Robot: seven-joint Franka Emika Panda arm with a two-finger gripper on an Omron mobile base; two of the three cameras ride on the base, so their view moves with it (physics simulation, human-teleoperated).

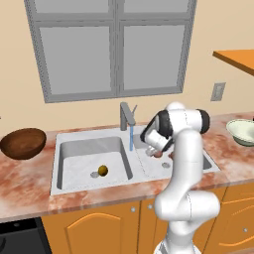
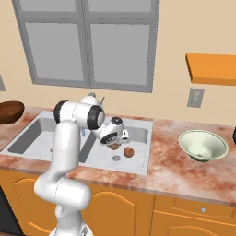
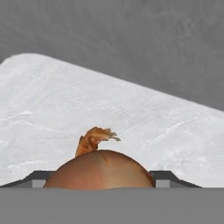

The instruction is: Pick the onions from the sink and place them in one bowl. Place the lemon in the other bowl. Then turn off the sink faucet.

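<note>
In the right basin of the sink (image 1: 89, 133), my gripper (image 2: 114, 144) reaches down and is shut on one reddish-brown onion (image 2: 114, 147). In the hand view that onion (image 3: 99, 168), with its dry tuft, fills the gap between the two fingertips (image 3: 168, 177). A second onion (image 2: 128, 151) lies just right of it on the basin floor by the drain. The lemon (image 1: 102, 170) rests in the left basin beside its drain. The pale green-white bowl (image 2: 203, 145) stands on the counter at the right. The dark wooden bowl (image 1: 23, 143) sits at the left. Water runs from the faucet (image 1: 127, 115).
The blue water stream (image 1: 131, 138) falls next to the divider between the basins, close to my hand. An orange shelf (image 2: 212, 69) and a wall outlet (image 2: 195, 97) hang above the right counter. A window (image 1: 111, 47) spans the wall behind the sink.
</note>
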